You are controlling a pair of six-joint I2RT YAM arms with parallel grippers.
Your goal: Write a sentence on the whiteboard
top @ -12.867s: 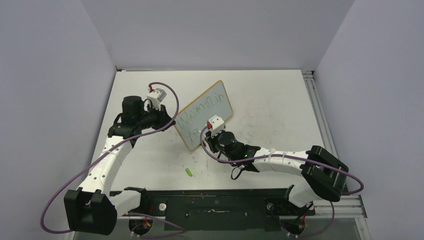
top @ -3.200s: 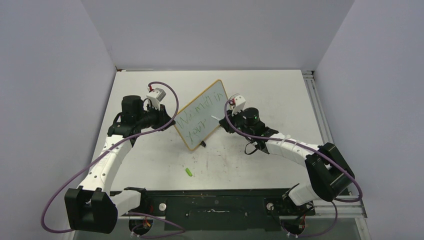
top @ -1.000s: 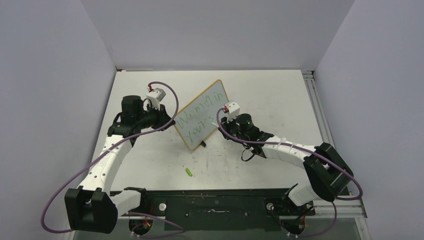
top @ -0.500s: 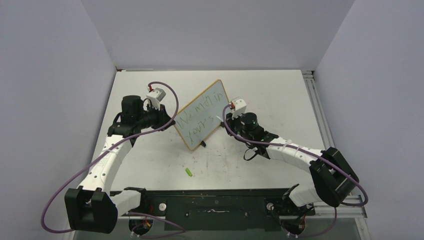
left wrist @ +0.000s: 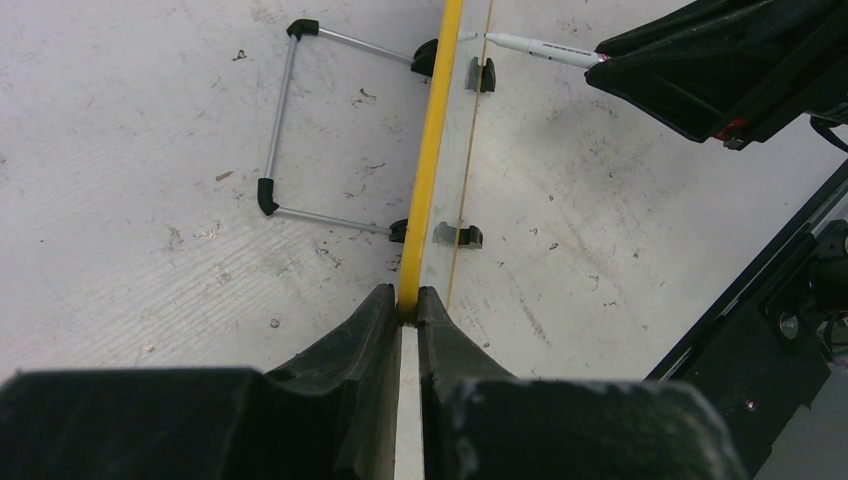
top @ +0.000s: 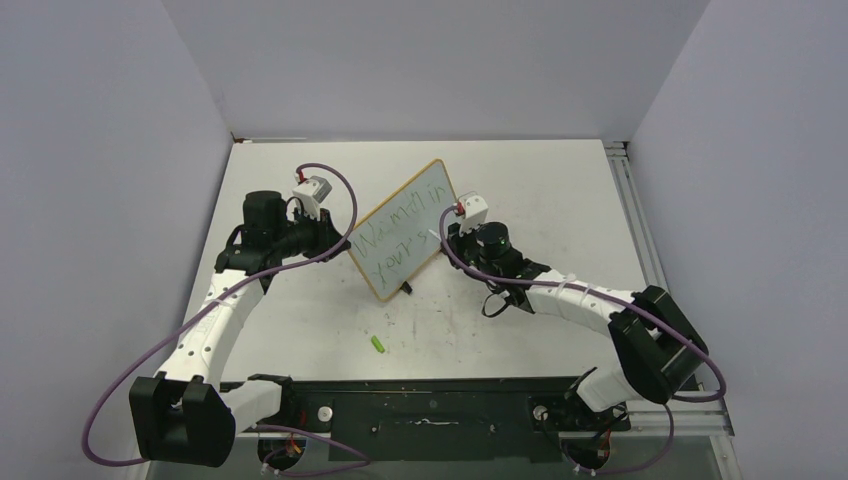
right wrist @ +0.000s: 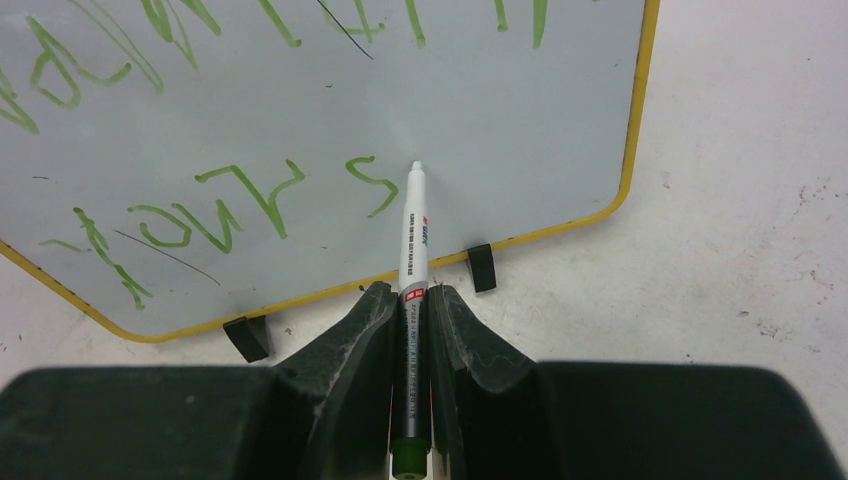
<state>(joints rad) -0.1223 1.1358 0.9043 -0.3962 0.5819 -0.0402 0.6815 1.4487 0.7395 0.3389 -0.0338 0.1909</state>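
Observation:
The whiteboard (top: 405, 232) stands tilted on its black feet, and my left gripper (top: 335, 240) is shut on its yellow frame edge (left wrist: 430, 170). The left fingertips pinch that edge (left wrist: 408, 295). The sentence (top: 395, 235) is green handwriting in two lines; the lower line (right wrist: 230, 195) ends in a small "s". My right gripper (right wrist: 410, 290) is shut on a white marker (right wrist: 413, 230), whose tip is just off the board, right of that "s". The same marker (left wrist: 540, 47) also shows in the left wrist view, just short of the board's face.
A small green marker cap (top: 378, 344) lies on the table in front of the board. The board's wire stand (left wrist: 285, 130) rests on the table behind it. A black rail (top: 430, 400) runs along the near edge.
The right wrist shifted slightly up and to the right along the board's lower line, where a small "s" now follows the earlier word. The left arm and the board have not moved.

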